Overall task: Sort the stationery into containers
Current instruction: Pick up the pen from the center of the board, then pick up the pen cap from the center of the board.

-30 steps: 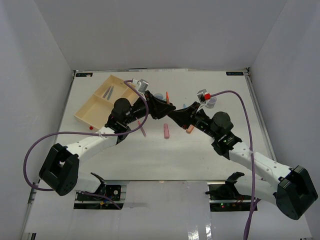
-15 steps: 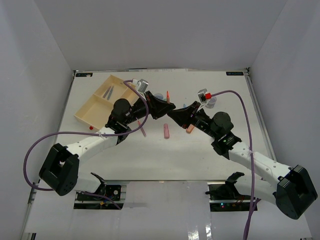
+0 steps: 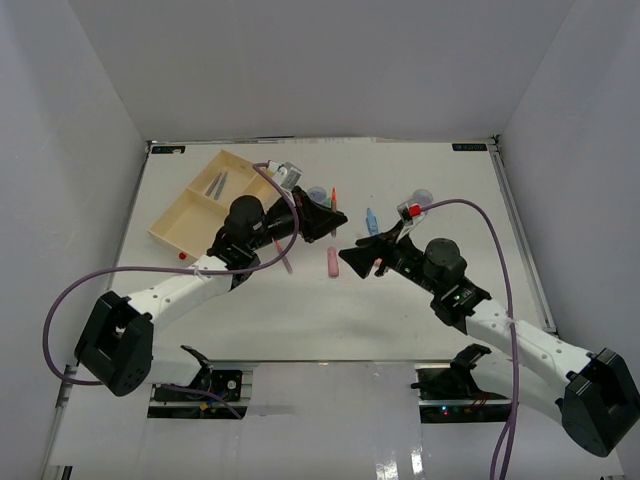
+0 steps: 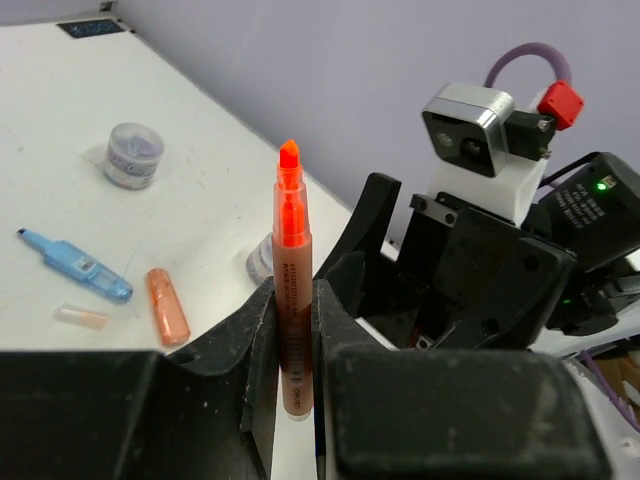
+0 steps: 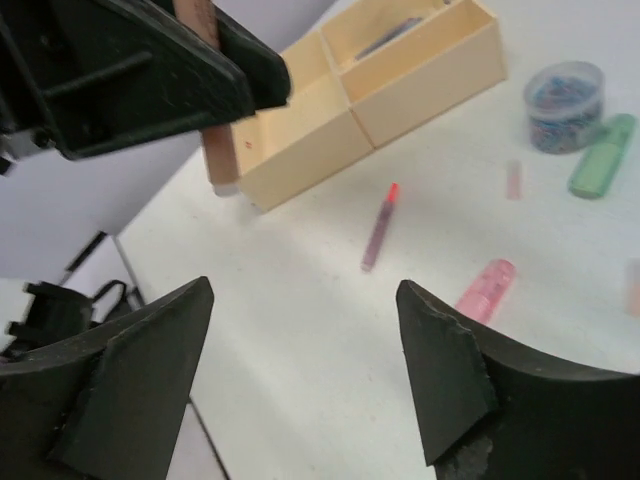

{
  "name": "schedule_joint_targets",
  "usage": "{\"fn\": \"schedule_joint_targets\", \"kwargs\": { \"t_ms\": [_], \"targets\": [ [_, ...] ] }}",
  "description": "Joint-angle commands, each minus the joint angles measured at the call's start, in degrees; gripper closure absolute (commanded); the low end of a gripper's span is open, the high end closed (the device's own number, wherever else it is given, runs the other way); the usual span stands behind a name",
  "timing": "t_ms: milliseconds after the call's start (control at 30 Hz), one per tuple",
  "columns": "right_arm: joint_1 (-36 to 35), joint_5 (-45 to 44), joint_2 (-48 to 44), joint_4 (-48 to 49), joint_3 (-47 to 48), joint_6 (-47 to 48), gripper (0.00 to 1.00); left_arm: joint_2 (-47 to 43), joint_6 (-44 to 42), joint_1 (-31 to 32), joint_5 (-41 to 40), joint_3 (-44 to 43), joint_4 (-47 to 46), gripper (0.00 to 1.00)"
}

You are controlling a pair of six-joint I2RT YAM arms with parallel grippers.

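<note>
My left gripper (image 4: 291,335) is shut on an orange marker (image 4: 290,240), which stands upright between its fingers above the table's middle (image 3: 334,197). My right gripper (image 5: 305,300) is open and holds nothing; in the top view the right gripper (image 3: 350,263) hangs a short way right of the left gripper (image 3: 330,215). The cream tray (image 3: 172,228) lies at the far left with grey pens (image 3: 216,183) in one compartment. On the table lie a pink marker (image 3: 332,262), a pink pen (image 5: 380,225), a blue marker (image 3: 371,220) and a green marker (image 5: 600,155).
A round jar (image 4: 134,154) stands far right near a second orange marker (image 4: 167,305) and a small pale cap (image 4: 80,317). Another jar (image 5: 565,95) sits beside the green marker. White walls close in the table on three sides.
My left gripper closed on the orange marker while the right gripper let go of it, opened wide and drew back toward the near right. The marker stays with the left gripper.
</note>
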State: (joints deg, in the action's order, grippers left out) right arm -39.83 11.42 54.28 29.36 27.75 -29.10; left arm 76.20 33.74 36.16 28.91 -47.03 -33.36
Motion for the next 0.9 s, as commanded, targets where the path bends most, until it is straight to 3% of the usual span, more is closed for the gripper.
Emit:
{"fn": "schedule_joint_targets", "kwargs": {
  "t_ms": [0,133,167,300,433,700,867],
  "targets": [
    [-0.24,-8.49,-4.52,-6.24,-1.55,2.56,0.18,-3.69,-5.59,-1.35,-1.74,-2.89,8.65,1.00],
    [-0.07,-17.39,-5.15,-13.97,0.19,4.74,0.05,-4.31,-10.09,-4.34,-2.98,-4.92,21.64,1.00],
    [0.11,-16.96,-3.76,-17.20,1.42,7.19,0.10,-4.57,-11.40,-6.17,-2.98,-5.01,23.42,1.00],
    [0.46,-18.71,4.59,-28.02,12.74,15.56,0.10,-4.22,-14.66,-10.75,-2.71,-6.06,33.00,1.00],
    [1.33,-20.47,13.29,-38.75,23.65,17.94,0.02,-5.36,-20.18,-12.61,-3.77,-5.80,40.64,1.00],
    [4.06,-18.28,33.24,-51.77,42.45,22.42,0.04,-10.19,-24.24,-12.70,-6.58,0.08,40.32,1.00],
    [4.85,-17.40,41.68,-53.97,46.52,25.14,0.06,-9.76,-24.15,-12.70,-6.84,0.88,39.52,1.00]
  ]
}}
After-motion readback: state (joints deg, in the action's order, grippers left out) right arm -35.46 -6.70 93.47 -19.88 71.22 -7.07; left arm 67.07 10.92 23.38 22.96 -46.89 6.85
